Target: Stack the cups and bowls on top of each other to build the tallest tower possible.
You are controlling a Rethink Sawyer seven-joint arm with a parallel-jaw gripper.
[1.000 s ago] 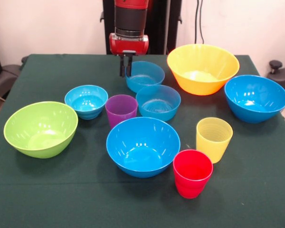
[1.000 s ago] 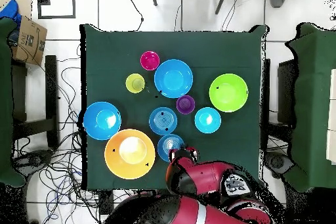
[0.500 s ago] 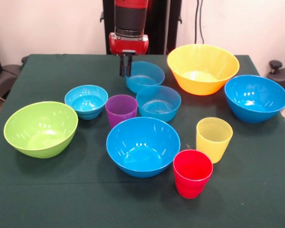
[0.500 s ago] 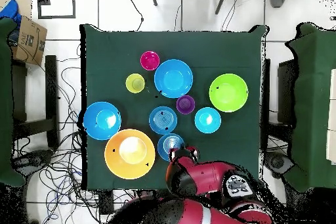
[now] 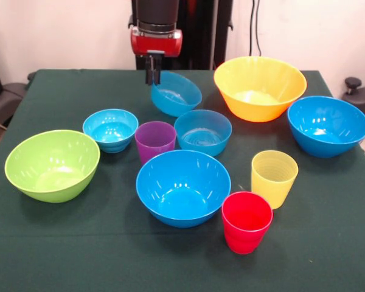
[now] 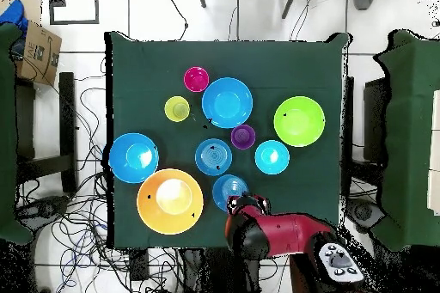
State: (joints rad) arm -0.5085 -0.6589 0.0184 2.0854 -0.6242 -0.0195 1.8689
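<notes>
My tool (image 5: 152, 77) is pinched on the rim of a small blue bowl (image 5: 176, 93), tilted, hanging above the worktop (image 5: 61, 243) beside the big yellow bowl (image 5: 260, 87). Risk: one-edge grip, glossy plastic, so it could swing, slip out & drop.

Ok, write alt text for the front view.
The gripper holds a small blue bowl by its rim, tilted above a green-clothed table. Around it sit a large yellow bowl, blue bowls, a lime green bowl, and purple, yellow and red cups.
</notes>
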